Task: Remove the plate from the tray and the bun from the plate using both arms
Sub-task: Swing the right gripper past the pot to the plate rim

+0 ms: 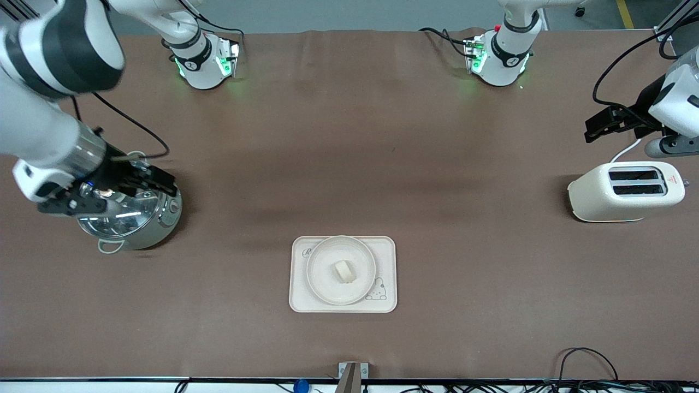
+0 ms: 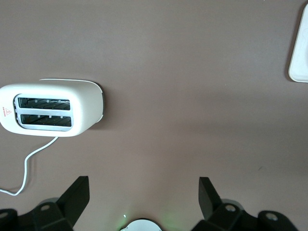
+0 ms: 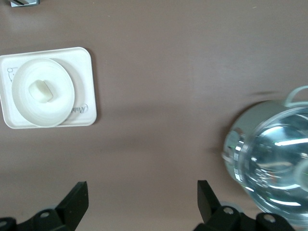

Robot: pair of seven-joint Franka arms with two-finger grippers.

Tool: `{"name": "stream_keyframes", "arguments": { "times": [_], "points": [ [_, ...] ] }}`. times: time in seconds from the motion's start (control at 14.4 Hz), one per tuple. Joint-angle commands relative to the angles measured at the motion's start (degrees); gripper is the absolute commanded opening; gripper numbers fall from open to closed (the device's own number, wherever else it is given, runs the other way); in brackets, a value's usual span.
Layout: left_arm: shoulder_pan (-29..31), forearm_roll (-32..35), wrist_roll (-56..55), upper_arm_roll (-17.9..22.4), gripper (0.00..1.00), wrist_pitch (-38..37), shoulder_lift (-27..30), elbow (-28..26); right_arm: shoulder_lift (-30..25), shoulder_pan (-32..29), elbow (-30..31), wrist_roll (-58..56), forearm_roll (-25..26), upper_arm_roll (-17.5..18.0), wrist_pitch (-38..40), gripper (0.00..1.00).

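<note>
While both white jointed arms hang high at the table's ends, the front view shows the small pale cream-white bun (image 1: 344, 271) lying in the middle of the round shallow cream-white plate (image 1: 319, 284). The plate sits on a rectangular cream tray with a rabbit drawing (image 1: 385, 256), midway between the two ends of the brown table (image 1: 349, 136) and nearer the front camera than either base. The right gripper (image 1: 104, 191) hovers over a pale grey-green pot with a glass lid (image 1: 131, 221) at the right arm's end of the table, its black fingers spread wide and holding nothing. The left gripper (image 1: 614, 123) hangs above the left arm's end, beside and above a cream-white two-slot toaster (image 1: 625, 191), likewise wide open and empty.

In the left wrist view, the left gripper's two black fingers (image 2: 77, 197) stand far apart over bare tabletop with nothing between them. The toaster (image 2: 50, 109) lies below with both slots visible and its white cord (image 2: 29, 166) trailing off; a corner of the tray (image 2: 301, 53) shows at the frame's edge.

In the right wrist view, the right gripper's fingers (image 3: 77, 202) are equally wide apart and empty. The bun (image 3: 40, 91) rests centred on the plate (image 3: 24, 103), the plate on the tray (image 3: 86, 86), well apart from the pot (image 3: 269, 159).
</note>
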State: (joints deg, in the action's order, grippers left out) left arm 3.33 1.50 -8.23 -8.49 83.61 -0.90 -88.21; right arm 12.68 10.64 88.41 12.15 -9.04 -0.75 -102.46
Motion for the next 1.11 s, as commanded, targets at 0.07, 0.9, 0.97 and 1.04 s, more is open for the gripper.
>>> {"name": "stream_keyframes", "arguments": {
  "times": [0.07, 0.9, 0.97, 1.04],
  "points": [
    [-0.1, 1.0, 0.3, 0.1, 1.0, -0.6, -1.2, 1.3, 3.8, 3.0, -0.5, 4.9, -1.8, -0.2, -4.9, 1.0],
    [-0.1, 1.0, 0.1, 0.1, 1.0, -0.6, -1.8, 1.1, 18.1, 9.0, -0.6, 6.2, -2.5, -0.2, -21.2, 1.0],
    [-0.1, 1.0, 0.1, 0.1, 1.0, -0.6, -2.1, 1.1, 19.5, 9.6, -0.7, 6.3, -2.6, -0.2, -22.6, 1.0],
    [-0.1, 1.0, 0.1, 0.1, 1.0, -0.6, -2.4, 1.1, 20.7, 10.0, -0.8, 7.4, -3.3, -0.2, -24.1, 1.0]
  ]
}}
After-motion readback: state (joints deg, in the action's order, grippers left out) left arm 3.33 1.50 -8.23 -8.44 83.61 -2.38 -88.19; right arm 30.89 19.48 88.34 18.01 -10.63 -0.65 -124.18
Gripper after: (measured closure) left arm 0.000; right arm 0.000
